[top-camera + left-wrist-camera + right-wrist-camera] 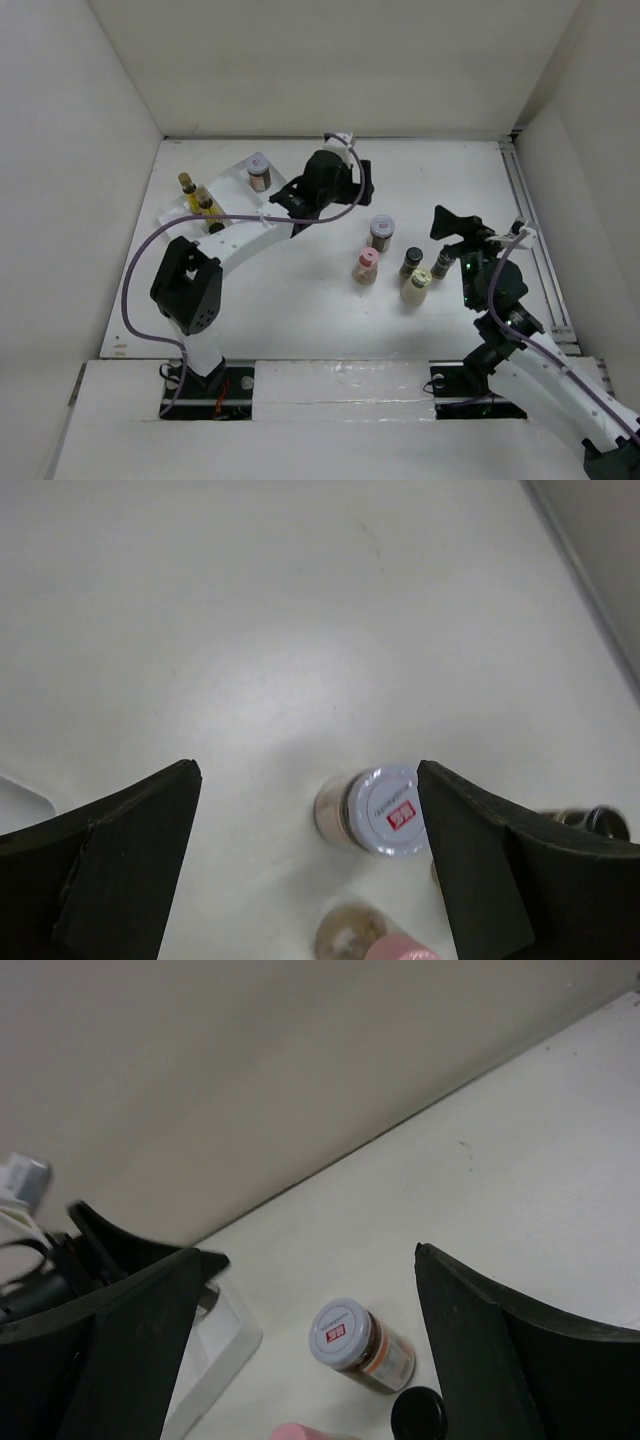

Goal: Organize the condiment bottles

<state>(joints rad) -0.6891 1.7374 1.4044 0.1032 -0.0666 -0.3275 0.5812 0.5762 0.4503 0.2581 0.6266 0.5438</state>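
Hovering right of the tray (230, 170), left gripper (310, 770) and right gripper (310, 1252) hold jaws apart, empty. Four bottles (207, 203) stand in the tray; five loose bottles (411, 262) crowd right of it. Wide fingers (120, 860) lowering onto the silver-lidded jar (385, 810) could topple the pink-capped bottle (400, 948) beside it.

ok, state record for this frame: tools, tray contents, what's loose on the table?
left tool: open, empty, above the table
right tool: open, empty
tray: far left of the table
in tray: two slim yellow-labelled bottles, dark-capped bottle, brown silver-lidded jar at its right end
loose, mid table: second silver-lidded jar, pink-capped bottle, dark-capped jar, cream-capped bottle, small bottle nearest the right arm
loose bottles: all upright
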